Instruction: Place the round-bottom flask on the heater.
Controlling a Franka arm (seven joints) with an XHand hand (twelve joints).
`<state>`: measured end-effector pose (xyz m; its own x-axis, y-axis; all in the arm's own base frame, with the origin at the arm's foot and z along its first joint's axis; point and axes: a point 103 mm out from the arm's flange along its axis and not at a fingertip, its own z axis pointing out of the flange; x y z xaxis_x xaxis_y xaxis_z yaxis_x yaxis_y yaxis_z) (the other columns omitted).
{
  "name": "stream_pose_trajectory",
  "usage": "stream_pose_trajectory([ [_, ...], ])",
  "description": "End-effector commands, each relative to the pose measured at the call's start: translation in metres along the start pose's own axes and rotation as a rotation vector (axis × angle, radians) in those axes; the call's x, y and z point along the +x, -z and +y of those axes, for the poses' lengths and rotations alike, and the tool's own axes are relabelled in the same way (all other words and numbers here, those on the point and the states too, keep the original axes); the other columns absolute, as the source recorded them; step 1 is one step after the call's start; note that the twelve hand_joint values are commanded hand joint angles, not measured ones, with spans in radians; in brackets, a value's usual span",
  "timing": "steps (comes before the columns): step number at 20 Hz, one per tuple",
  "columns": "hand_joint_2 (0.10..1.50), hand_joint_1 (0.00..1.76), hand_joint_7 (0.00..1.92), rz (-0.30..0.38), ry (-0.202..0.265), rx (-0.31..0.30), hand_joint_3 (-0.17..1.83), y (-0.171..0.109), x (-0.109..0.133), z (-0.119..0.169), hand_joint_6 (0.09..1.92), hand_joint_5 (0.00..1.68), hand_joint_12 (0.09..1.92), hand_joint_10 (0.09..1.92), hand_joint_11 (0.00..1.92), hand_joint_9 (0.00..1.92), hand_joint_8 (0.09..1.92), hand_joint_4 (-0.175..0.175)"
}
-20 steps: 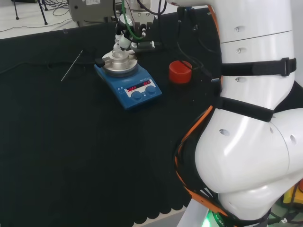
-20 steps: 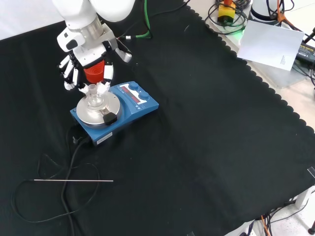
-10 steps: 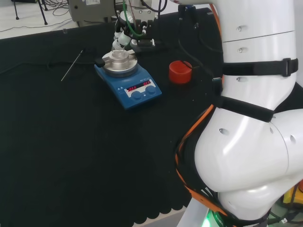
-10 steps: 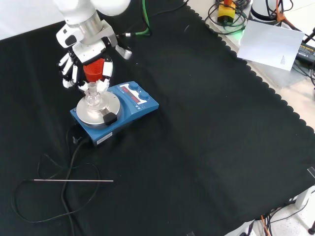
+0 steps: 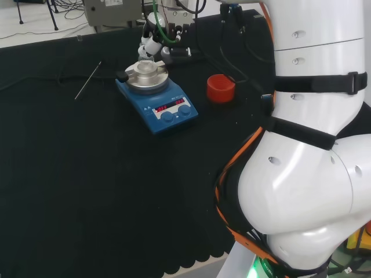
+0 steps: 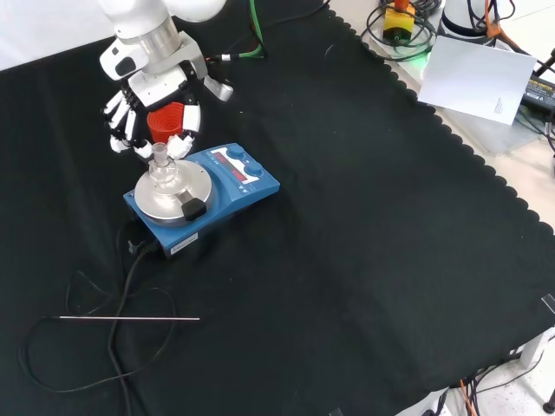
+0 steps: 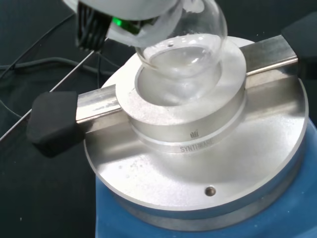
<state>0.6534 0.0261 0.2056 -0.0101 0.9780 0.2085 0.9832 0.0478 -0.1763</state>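
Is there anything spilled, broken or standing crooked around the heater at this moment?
Nothing stands out. The round-bottom flask is held just above the metal well of the heater, with no spill on the plate. The hand is just behind it.

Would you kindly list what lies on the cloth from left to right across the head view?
Thin metal rod → blue heater, with the round-bottom flask held just above its metal block → red ribbed ring → the arm's own white links.
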Motion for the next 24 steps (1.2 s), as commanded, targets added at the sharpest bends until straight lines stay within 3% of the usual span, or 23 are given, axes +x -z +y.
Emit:
stream_pose_trajectory([
  [1, 0.65, 0.97, 0.41, -0.025, -0.004, -0.002, 0.72, 0.000, 0.005, -0.001, 0.83, 0.90, 1.33, 0.67, 0.25, 0.60, 0.69, 0.020],
  [7, 0.64, 0.97, 0.41, -0.046, -0.009, 0.012, 0.72, -0.011, 0.012, 0.005, 0.80, 0.93, 1.33, 0.68, 0.25, 0.59, 0.69, 0.022],
  [9, 0.83, 1.01, 0.40, -0.043, -0.002, 0.017, 0.45, -0.011, 0.006, 0.003, 0.90, 0.99, 1.33, 0.69, 0.25, 0.59, 0.70, 0.122],
  [10, 0.84, 1.00, 0.40, -0.045, -0.001, 0.027, 0.41, -0.010, 0.002, 0.002, 0.88, 0.97, 1.33, 0.68, 0.25, 0.59, 0.70, 0.098],
  [13, 0.70, 0.97, 0.38, -0.050, -0.007, 0.055, 0.61, -0.009, -0.006, 0.001, 0.81, 0.91, 1.33, 0.68, 0.23, 0.57, 0.69, 0.030],
  [24, 0.63, 0.95, 0.33, -0.052, -0.011, 0.066, 0.72, -0.008, -0.005, 0.001, 0.82, 0.80, 1.34, 0.70, 0.19, 0.52, 0.69, -0.001],
])
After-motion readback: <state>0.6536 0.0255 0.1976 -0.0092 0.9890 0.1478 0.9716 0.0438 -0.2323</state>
